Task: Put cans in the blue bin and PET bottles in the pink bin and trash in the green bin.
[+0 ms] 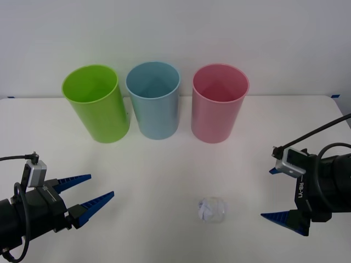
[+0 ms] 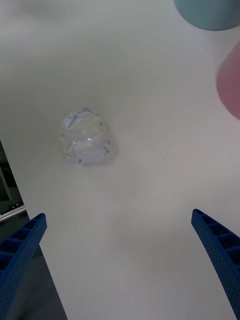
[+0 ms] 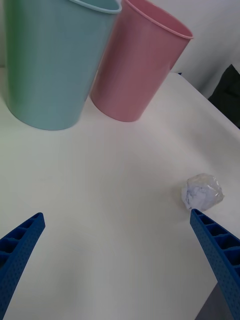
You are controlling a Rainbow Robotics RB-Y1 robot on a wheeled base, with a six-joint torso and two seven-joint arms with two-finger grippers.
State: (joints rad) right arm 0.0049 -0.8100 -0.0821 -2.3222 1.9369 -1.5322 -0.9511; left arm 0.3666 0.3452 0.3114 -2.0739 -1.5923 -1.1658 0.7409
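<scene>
The white desk (image 1: 164, 175) spans the front view and carries everything. At its far side three round bins stand upright in a row, mouths open: the green bin (image 1: 97, 104) on the left, the blue bin (image 1: 154, 99) in the middle and the pink bin (image 1: 219, 103) on the right. The green and blue bins stand just beside each other, and the pink bin is set slightly apart from the blue one. In the left wrist view the blue bin (image 3: 55, 60) and the pink bin (image 3: 137, 62) stand side by side, almost touching.

The left gripper (image 1: 88, 194) hovers over the near left part of the desk, its blue ribbed fingers (image 1: 74, 182) spread apart and holding nothing. The right gripper (image 1: 274, 193) hovers over the near right part, its fingers (image 2: 220, 250) also spread wide and empty.

The trash (image 1: 211, 210), a small crumpled white wad, lies on the bare desk near the front edge, between the two grippers and closer to the right one. It sits well apart from the bins, roughly in line with the pink bin. In the right wrist view the trash (image 2: 86, 136) lies ahead of the open fingers, touching neither; in the left wrist view it (image 3: 202, 192) shows just beside one fingertip.
</scene>
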